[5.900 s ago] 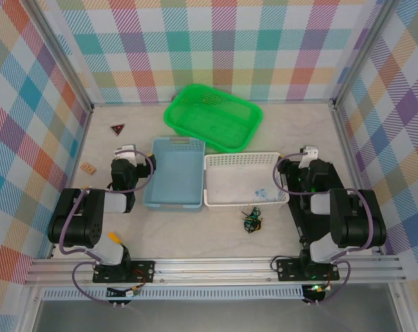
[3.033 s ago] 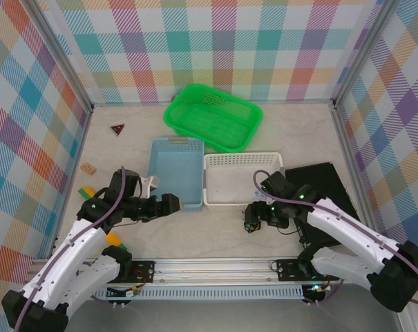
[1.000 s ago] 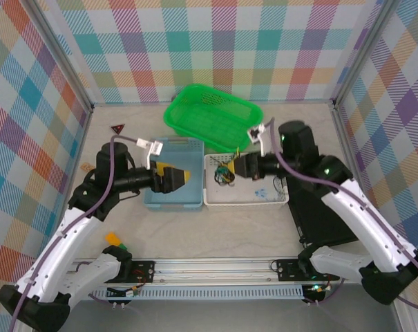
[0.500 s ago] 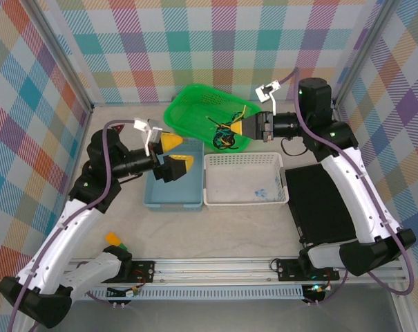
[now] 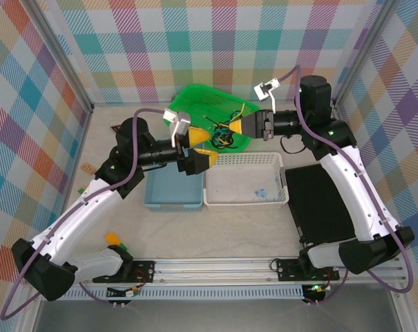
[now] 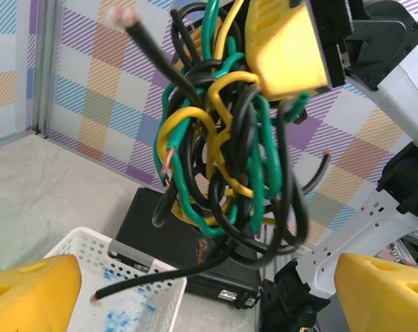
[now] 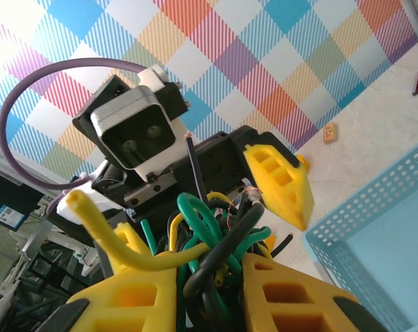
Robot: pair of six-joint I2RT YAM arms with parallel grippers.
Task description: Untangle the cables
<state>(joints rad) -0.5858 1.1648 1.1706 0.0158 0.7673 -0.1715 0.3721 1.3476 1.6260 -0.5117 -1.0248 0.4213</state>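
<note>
From above, the right gripper [image 5: 242,127] gripped the cables [image 5: 224,134] – one tangled bundle – over the green basket [image 5: 195,98], and the left gripper [image 5: 210,144] gaped beside them. Left wrist: the bundle hung between spread fingers [image 6: 30,296], untouched. Right wrist: the fingers [image 7: 136,302] pinched it.

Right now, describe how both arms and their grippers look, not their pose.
The left arm and right arm alike have white shell links and black joint housings. A thin grey-purple hose loops along each. The left gripper and right gripper carry chunky yellow wedge-shaped fingers on black bodies, with a small white camera bracket at each wrist.
</note>
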